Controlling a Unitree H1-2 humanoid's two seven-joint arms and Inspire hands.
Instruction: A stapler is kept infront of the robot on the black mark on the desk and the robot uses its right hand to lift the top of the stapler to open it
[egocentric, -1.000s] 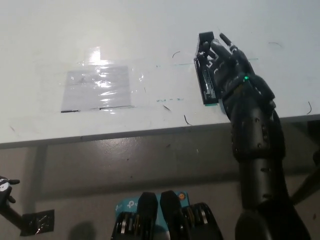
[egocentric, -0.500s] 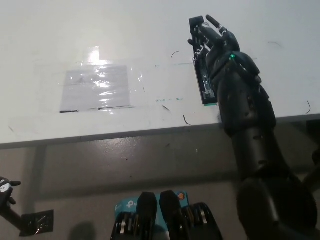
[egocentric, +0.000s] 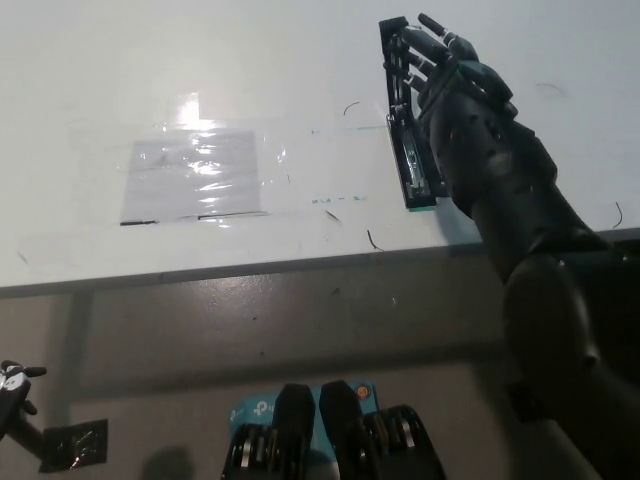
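A black stapler (egocentric: 415, 165) lies on the white desk (egocentric: 250, 80) at the right, lengthwise toward the front edge. Its base with the shiny staple channel stays flat on the desk. Its top arm (egocentric: 393, 55) is swung up and away at the far end. My black right hand (egocentric: 450, 70) reaches in from the lower right, its fingers curled on that raised top. The stapler's right side is hidden behind the hand and forearm. Only the tip of my black left hand (egocentric: 12, 382) shows at the lower left edge, below the desk.
A clear taped sheet over a grey patch (egocentric: 195, 175) lies left of centre on the desk. Small black pen marks dot the surface near the stapler. The desk's front edge (egocentric: 250, 265) crosses the picture. A blue box (egocentric: 250, 412) sits on the floor below.
My right hand has moved farther out across the desk and risen, swinging the stapler's top open from the base. The base stayed where it was.
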